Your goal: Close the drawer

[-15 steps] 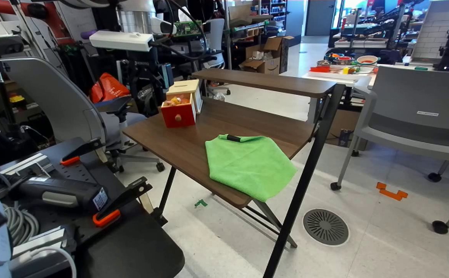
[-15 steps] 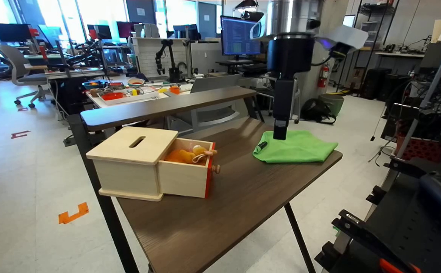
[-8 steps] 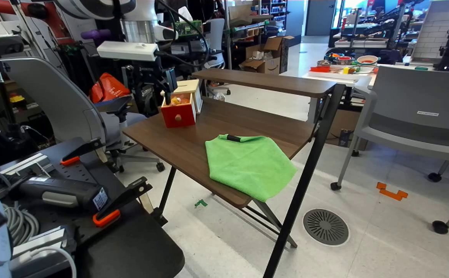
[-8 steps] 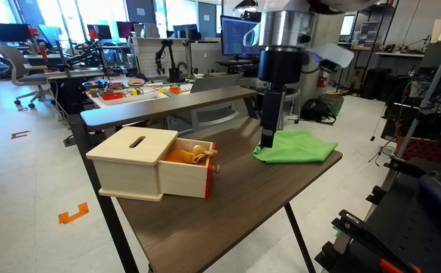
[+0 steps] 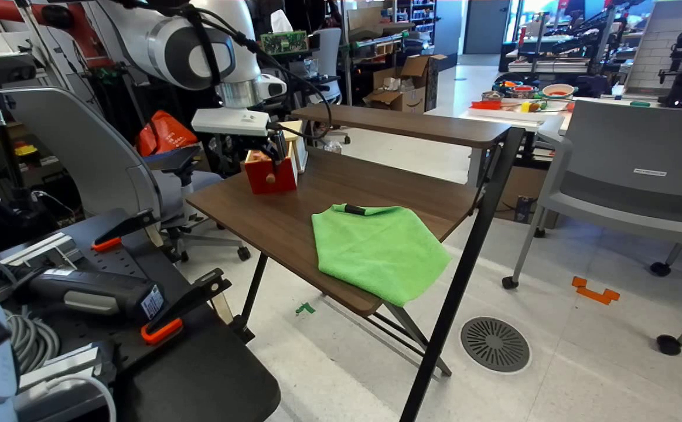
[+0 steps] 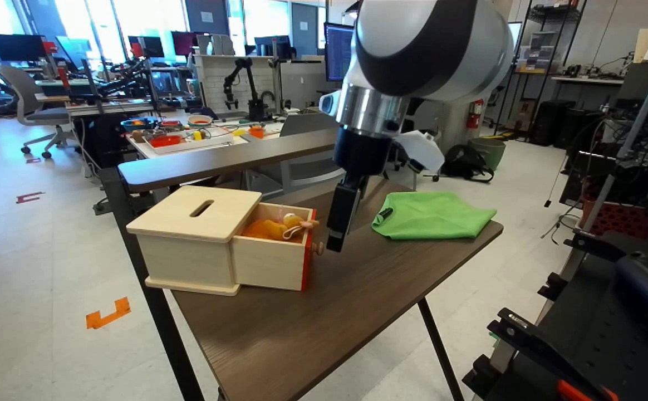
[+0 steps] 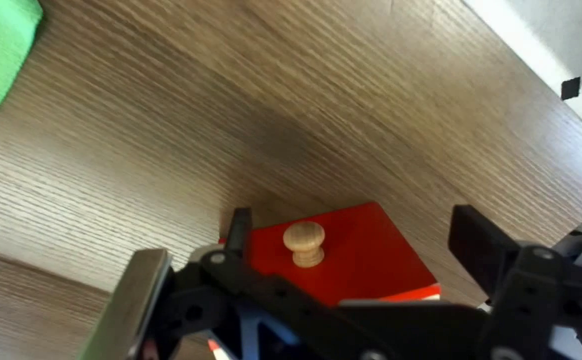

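The drawer stands pulled out of its pale wooden box, which has a cream top with a slot [image 6: 196, 211]. Its red front [image 5: 259, 183] and pale side wall [image 6: 268, 264] show in the exterior views. The drawer holds an orange-yellow toy [image 6: 271, 227]. A round wooden knob [image 7: 304, 237] sits on the red front [image 7: 361, 255]. My gripper [image 7: 353, 215] is open and empty. In the wrist view its fingers stand on either side of the knob, nearer on the left. In an exterior view the gripper [image 6: 335, 245] points down just outside the drawer's front. Its lower parts hide some of the drawer in the wrist view.
A green cloth [image 6: 435, 217] with a small black object [image 6: 385, 213] lies on the brown table [image 6: 346, 317], beyond the gripper from the drawer. A raised shelf [image 5: 399, 125] runs along one table side. A black bench with clamps [image 5: 200, 351] stands nearby.
The gripper has come down and moved over from near the cloth's edge to the drawer's red front, and it has tilted. The drawer, box and cloth have not moved.
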